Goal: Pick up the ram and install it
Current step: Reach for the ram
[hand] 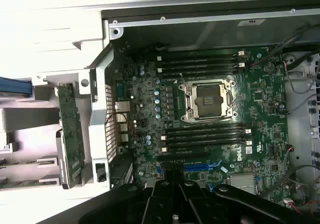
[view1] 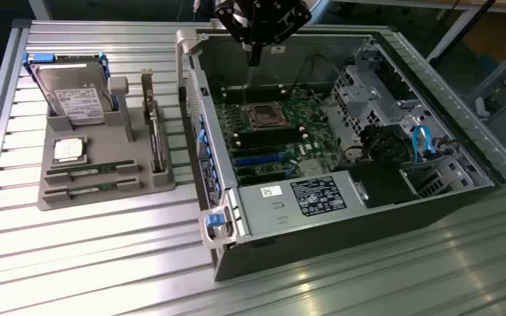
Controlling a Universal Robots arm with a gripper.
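Exterior view: the gripper (view1: 253, 59) hangs over the open computer case (view1: 341, 245), above the motherboard (view1: 275, 141), jaws clenched (nothing plainly between them). Two green ram sticks (view1: 90, 170) stand on edge in the gray tray (view1: 161, 183) at the exterior view's left, well apart from the gripper

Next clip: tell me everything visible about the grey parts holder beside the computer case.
The grey parts holder is a matte, plastic-looking moulded block lying flat on the slatted metal table, at the exterior view's left of the open computer case. Its slots hold a tilted hard drive, an upright expansion card and two green ram sticks.
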